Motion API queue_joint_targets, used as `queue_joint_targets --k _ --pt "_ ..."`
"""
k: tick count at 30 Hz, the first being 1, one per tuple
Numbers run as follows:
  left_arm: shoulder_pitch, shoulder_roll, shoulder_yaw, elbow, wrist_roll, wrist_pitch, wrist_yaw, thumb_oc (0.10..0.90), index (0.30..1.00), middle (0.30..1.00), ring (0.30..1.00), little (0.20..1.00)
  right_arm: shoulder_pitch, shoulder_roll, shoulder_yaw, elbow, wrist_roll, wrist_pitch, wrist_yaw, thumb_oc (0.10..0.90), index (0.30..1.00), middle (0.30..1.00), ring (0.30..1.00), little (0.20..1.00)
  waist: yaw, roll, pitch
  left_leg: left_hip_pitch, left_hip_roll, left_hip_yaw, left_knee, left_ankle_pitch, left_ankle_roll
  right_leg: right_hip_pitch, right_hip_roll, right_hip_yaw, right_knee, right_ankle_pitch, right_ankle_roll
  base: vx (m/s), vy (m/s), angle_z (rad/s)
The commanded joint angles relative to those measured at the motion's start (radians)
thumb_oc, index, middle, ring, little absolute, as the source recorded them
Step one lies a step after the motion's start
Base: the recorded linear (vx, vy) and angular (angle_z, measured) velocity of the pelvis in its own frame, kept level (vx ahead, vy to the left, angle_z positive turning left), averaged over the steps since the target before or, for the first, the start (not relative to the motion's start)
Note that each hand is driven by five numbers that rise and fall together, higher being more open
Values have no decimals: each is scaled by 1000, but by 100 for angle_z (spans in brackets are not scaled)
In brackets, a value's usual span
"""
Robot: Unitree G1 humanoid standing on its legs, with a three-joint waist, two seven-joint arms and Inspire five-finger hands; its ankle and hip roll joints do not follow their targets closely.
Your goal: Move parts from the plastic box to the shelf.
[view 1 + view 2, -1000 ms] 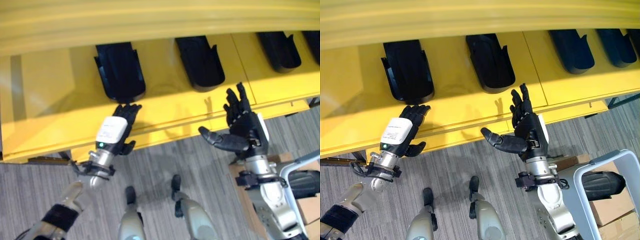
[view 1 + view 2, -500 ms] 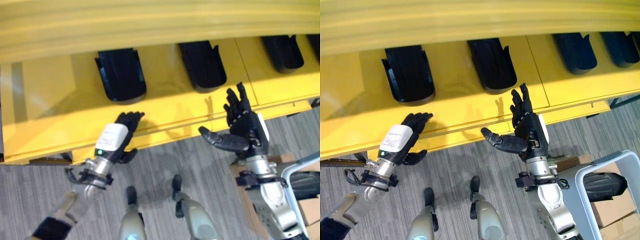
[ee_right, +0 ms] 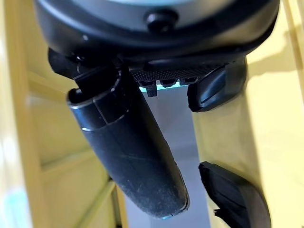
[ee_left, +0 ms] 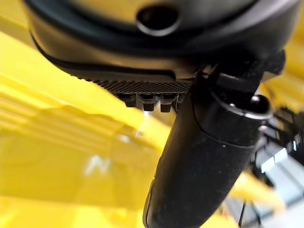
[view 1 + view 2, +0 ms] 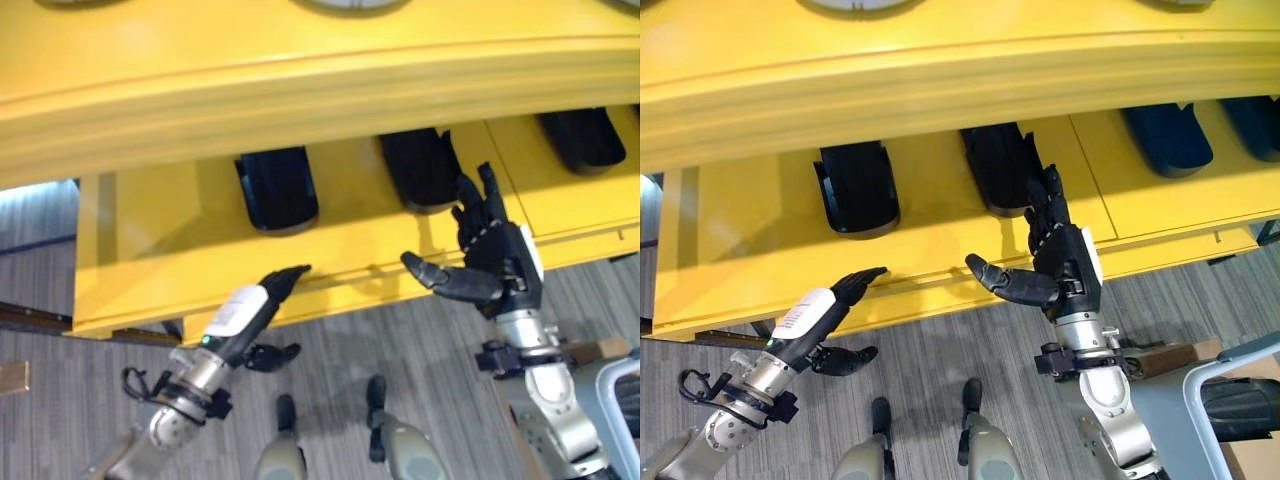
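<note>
**Op:** Both my hands are up at the yellow shelf (image 5: 150,250) and both are empty. The left hand (image 5: 245,310) hangs just off the front lip, fingers straight and together, thumb hanging loose below. The right hand (image 5: 490,265) is raised, fingers spread upward, thumb stuck out to the side.

**Spotter:** Where are the parts?

**Op:** Dark parts sit in a row on the shelf. One part (image 5: 277,188) is just beyond my left fingertips; the next part (image 5: 420,168) is by my right fingers, partly behind them, and another dark part (image 5: 583,138) lies further right. Their long axes run front to back, away from me into the shelf.

**Spotter:** And the plastic box?

**Op:** I can't place it for certain. There's a pale frame (image 5: 1240,360) low on my right with something dark (image 5: 1245,405) inside, so I'd judge the supply is down there, on the right hand's side. That makes the right hand nearer for the next pick, and it means turning away from the shelf and reaching down
</note>
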State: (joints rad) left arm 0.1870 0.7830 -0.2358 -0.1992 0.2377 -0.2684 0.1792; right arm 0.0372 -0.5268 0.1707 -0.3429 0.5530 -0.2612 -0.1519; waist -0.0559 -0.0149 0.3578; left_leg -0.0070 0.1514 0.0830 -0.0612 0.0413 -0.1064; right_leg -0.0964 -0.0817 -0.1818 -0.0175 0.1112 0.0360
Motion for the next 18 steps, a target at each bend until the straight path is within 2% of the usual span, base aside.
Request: queue_joint_targets --k 1,2,4,5,7,11,13,14,15,16,17,18 --pt "7 -43 56 -15 -285 -80 26 900 1000 1000 1000 1000 -28 -33 -17 -75 -5 -89 26 900 1000 1000 1000 1000 -34 -11 -165 27 93 10 -26 33 0 -90 -88 53 196 -96 106 27 -75 -19" --pt "9 -44 57 -16 -288 -79 24 900 1000 1000 1000 1000 -28 -33 -17 -75 -5 -89 26 900 1000 1000 1000 1000 -33 -10 -166 26 94 12 -26 32 -1 -92 -87 54 198 -98 105 40 -110 -17" --pt "13 -90 72 -6 -456 -82 -28 900 1000 1000 1000 1000 -36 -42 -9 -65 -1 -84 36 900 1000 1000 1000 1000 -35 -3 -182 28 114 18 -26 50 -7 -95 -66 62 211 -115 94 28 -115 -14" --pt "17 -112 80 -4 -488 -80 -31 900 1000 1000 1000 1000 -35 -44 -6 -64 1 -82 39 900 1000 1000 1000 1000 -36 1 -188 29 123 18 -26 62 -10 -96 -56 66 215 -124 88 26 -150 -20" --pt "7 -147 86 -3 -569 -76 -56 900 1000 1000 1000 1000 -48 -45 2 -60 0 -83 44 900 1000 1000 1000 1000 -35 9 -195 26 139 15 -26 108 -19 -94 -32 67 217 -139 74 9 -171 -18" --pt "-3 -200 109 -3 -636 -71 -75 900 1000 1000 1000 1000 -54 -50 -3 -63 -15 -90 49 900 1000 1000 1000 1000 -32 19 -196 -12 174 16 2 222 -33 -63 11 57 177 -160 27 -14 -199 -6" --pt "-4 -223 120 -2 -644 -69 -86 900 1000 1000 1000 1000 -50 -50 -11 -66 -27 -88 50 900 1000 1000 1000 1000 -30 15 -194 -29 174 35 45 240 -28 -29 16 42 148 -162 8 23 -188 11" --pt "-7 -242 124 1 -662 -67 -95 900 1000 1000 1000 1000 -31 -48 -27 -66 -40 -82 49 900 1000 1000 1000 1000 -31 10 -189 -45 138 57 92 217 -14 9 7 21 122 -162 -3 30 -132 21" --pt "-7 -242 124 0 -662 -67 -95 900 1000 1000 1000 1000 -30 -48 -28 -67 -40 -81 49 900 1000 1000 1000 1000 -32 9 -187 -46 137 54 98 213 -13 14 5 19 119 -162 -2 31 -134 44" --pt "12 -268 142 -14 -654 -71 -98 900 1000 1000 1000 1000 -17 -32 -39 -66 -46 -68 67 900 1000 1000 1000 1000 3 -13 -176 -82 -57 -79 124 59 45 45 -5 34 71 -141 1 42 -80 27" --pt "28 -279 153 -23 -648 -74 -105 900 1000 1000 1000 1000 -19 -23 -41 -61 -45 -67 86 900 1000 1000 1000 1000 21 -26 -183 -105 -165 -172 143 -5 68 55 7 62 36 -113 7 69 -94 -4" --pt "38 -286 156 -28 -647 -75 -113 900 1000 1000 1000 1000 -24 -15 -43 -52 -38 -66 97 900 1000 1000 1000 1000 28 -29 -192 -102 -215 -212 143 -23 86 56 19 77 22 -100 12 104 -34 -73"
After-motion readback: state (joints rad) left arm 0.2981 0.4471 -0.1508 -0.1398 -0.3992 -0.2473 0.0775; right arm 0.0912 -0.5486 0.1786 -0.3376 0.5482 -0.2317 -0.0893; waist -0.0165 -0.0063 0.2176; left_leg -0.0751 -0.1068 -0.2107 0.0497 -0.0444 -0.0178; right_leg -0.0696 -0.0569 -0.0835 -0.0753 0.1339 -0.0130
